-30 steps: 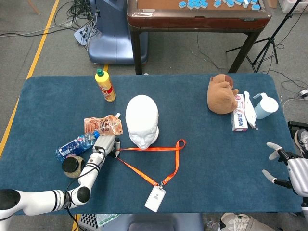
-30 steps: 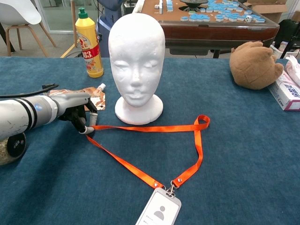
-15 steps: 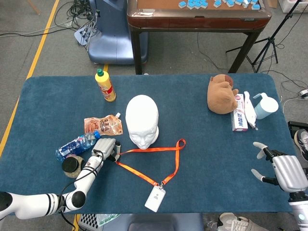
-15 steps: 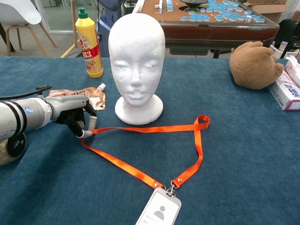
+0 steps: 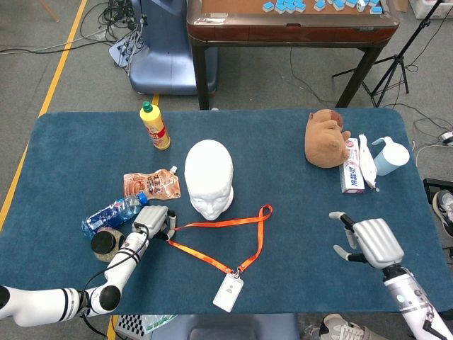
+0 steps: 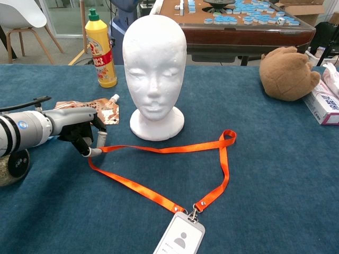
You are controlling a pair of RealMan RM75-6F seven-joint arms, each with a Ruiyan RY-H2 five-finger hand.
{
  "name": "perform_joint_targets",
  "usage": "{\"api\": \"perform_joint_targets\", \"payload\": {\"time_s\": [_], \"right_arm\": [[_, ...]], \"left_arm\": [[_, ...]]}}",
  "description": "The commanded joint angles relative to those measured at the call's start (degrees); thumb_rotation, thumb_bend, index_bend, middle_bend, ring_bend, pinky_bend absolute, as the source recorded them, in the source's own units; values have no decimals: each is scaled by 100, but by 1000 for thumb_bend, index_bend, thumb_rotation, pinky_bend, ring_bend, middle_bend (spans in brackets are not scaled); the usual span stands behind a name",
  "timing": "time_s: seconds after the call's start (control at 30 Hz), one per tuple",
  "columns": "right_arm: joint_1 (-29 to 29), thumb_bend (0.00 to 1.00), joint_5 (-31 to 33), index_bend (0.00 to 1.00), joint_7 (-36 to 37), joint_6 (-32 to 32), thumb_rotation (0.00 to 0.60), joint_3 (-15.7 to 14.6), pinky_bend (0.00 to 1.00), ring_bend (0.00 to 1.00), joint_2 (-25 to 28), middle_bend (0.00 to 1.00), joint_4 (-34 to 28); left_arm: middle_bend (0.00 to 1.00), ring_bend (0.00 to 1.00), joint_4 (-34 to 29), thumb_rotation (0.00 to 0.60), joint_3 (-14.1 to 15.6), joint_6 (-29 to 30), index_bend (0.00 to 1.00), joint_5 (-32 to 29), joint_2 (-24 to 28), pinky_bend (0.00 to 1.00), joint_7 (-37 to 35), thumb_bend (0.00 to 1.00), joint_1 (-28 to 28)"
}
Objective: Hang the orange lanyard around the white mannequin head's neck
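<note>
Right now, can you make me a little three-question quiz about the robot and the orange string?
1. True or false: the orange lanyard already hangs around the neck of the white mannequin head.
2. Which robot hand holds the lanyard? A) left robot hand B) right robot hand C) neither
3. Fill in the missing word: the white badge clipped to the lanyard lies flat on the blue ____.

Key
1. False: it lies on the table in front of the head.
2. A: the left hand pinches one corner of the strap, and the right hand holds nothing.
3. table
</note>
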Motion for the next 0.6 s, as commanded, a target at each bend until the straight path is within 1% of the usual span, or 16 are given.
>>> {"api": "perform_joint_targets", "payload": {"time_s": [0.03, 0.07, 0.13, 0.2, 0.27, 0.33, 0.47, 0.6], "right_arm": [[665, 532, 282, 279, -248, -1006, 600, 62, 1000, 995, 13, 878, -281], [836, 602, 370, 279, -277, -1280, 600, 81, 1000, 1000, -4, 904, -335], [1137, 694, 566, 279, -338, -1768, 587, 110, 1000, 1000, -65, 939, -405], [1390, 772, 769, 279, -376, -2172, 534, 131, 1000, 1000, -146, 973, -428], [1613, 793, 976, 279, -439, -2487, 491, 154, 1000, 1000, -268, 987, -398], [1825, 795, 1199, 279, -527, -2738, 475, 170, 1000, 1000, -456, 991, -342], [2118, 795, 1569, 279, -758, -2943, 474, 151, 1000, 1000, -869, 991, -173], [2299, 795, 1890, 264, -1039, -2958, 473, 76, 1000, 1000, -1196, 991, -15]], "left_arm": [[981, 943, -44, 600, 10, 24, 589, 16, 25, 899, -8, 355, 16], [981, 943, -64, 600, 16, 39, 589, 25, 33, 899, -8, 355, 23], [981, 943, -91, 600, 21, 63, 589, 36, 42, 899, -18, 355, 39], [981, 943, -112, 600, 25, 77, 589, 41, 51, 899, -34, 354, 55], [981, 943, -131, 600, 29, 88, 589, 49, 61, 899, -50, 354, 70], [981, 943, -140, 600, 29, 97, 589, 50, 74, 899, -60, 354, 82], [982, 943, -156, 600, 27, 95, 589, 49, 99, 899, -81, 354, 97], [982, 943, -178, 600, 38, 95, 589, 54, 124, 899, -98, 354, 116]]}}
